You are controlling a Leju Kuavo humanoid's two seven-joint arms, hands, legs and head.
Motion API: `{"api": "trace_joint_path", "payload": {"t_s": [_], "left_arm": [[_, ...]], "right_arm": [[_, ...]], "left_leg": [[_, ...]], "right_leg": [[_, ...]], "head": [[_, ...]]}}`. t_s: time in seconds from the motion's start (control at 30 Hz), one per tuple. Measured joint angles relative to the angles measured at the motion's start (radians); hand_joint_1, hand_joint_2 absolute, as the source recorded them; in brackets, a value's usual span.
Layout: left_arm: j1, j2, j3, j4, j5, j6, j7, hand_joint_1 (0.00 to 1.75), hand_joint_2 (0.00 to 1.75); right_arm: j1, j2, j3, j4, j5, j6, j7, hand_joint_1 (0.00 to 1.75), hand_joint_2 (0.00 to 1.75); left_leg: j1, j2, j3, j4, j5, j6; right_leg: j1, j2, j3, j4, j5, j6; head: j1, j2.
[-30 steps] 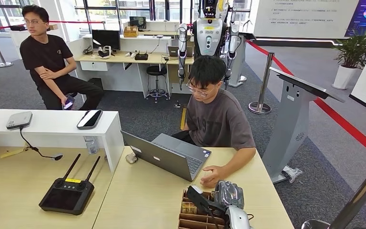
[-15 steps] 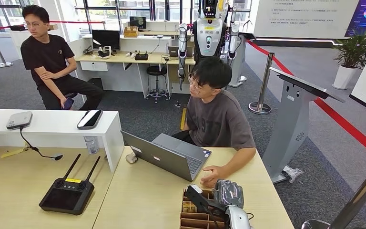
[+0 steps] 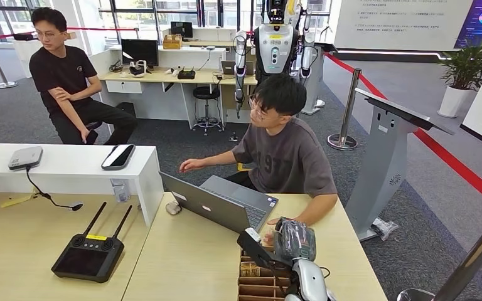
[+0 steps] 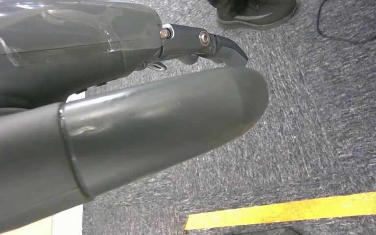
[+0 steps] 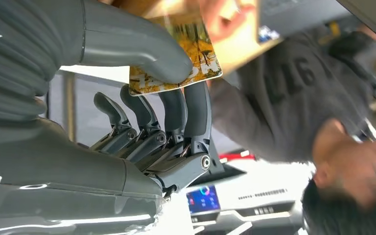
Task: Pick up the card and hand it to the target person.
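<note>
Two hands: one is working, the other hangs low.
Right hand: thumb on top, dark fingers beneath, clamped on the card, raised over the cardboard box at the desk's near edge.
Card: yellow-orange print, pinched by one end, the free end poking out toward the seated person.
Person's hand: on the desk, just beside the robot's right hand; in the right wrist view it sits close to the card's far edge, blurred, so contact is unclear.
Left hand: over grey carpet by a yellow floor stripe; I cannot tell whether its fingers are apart or together.
Laptop: open, between the person and the box.
Desk: pale wood.
</note>
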Motion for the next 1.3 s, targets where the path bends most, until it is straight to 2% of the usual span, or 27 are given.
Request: {"api": "trace_joint_path", "payload": {"t_s": [0.3, 0.5, 0.63, 0.83, 1.07, 1.3], "left_arm": [[0.008, 0.000, 0.000, 0.000, 0.003, 0.003, -0.002, 0.00, 0.00], [0.008, 0.000, 0.000, 0.000, 0.001, 0.002, -0.002, 0.00, 0.00], [0.008, 0.000, 0.000, 0.000, -0.001, 0.000, -0.005, 0.00, 0.00], [0.005, 0.000, 0.000, 0.000, -0.002, -0.005, -0.005, 0.00, 0.00], [0.001, 0.000, -0.001, 0.000, -0.007, -0.007, -0.006, 0.00, 0.00], [-0.005, 0.000, -0.001, 0.000, -0.008, -0.008, -0.008, 0.00, 0.00]], "right_arm": [[0.015, -0.048, -0.030, -0.231, 0.036, -0.026, 0.027, 1.59, 1.75], [0.011, -0.066, -0.060, -0.299, 0.056, -0.059, 0.021, 1.55, 1.75], [0.000, -0.067, -0.073, -0.294, 0.050, -0.073, 0.001, 1.49, 1.75], [-0.020, -0.067, -0.073, -0.227, 0.032, -0.073, -0.021, 1.56, 1.75], [-0.034, -0.061, -0.071, -0.117, 0.019, -0.070, -0.031, 1.54, 1.75], [-0.040, -0.047, -0.071, -0.030, 0.021, -0.070, -0.029, 1.59, 1.75]], "left_leg": [[0.000, 0.000, 0.000, 0.000, 0.000, 0.000], [0.000, 0.000, 0.000, 0.000, 0.000, 0.000], [0.000, 0.000, 0.000, 0.000, 0.000, 0.000], [0.000, 0.000, 0.000, 0.000, 0.000, 0.000], [0.000, 0.000, 0.000, 0.000, 0.000, 0.000], [0.000, 0.000, 0.000, 0.000, 0.000, 0.000]], "right_leg": [[0.000, 0.000, 0.000, 0.000, 0.000, 0.000], [0.000, 0.000, 0.000, 0.000, 0.000, 0.000], [0.000, 0.000, 0.000, 0.000, 0.000, 0.000], [0.000, 0.000, 0.000, 0.000, 0.000, 0.000], [0.000, 0.000, 0.000, 0.000, 0.000, 0.000], [0.000, 0.000, 0.000, 0.000, 0.000, 0.000]], "head": [[0.000, 0.000], [0.000, 0.000], [0.000, 0.000], [0.000, 0.000], [0.000, 0.000], [0.000, 0.000]]}}
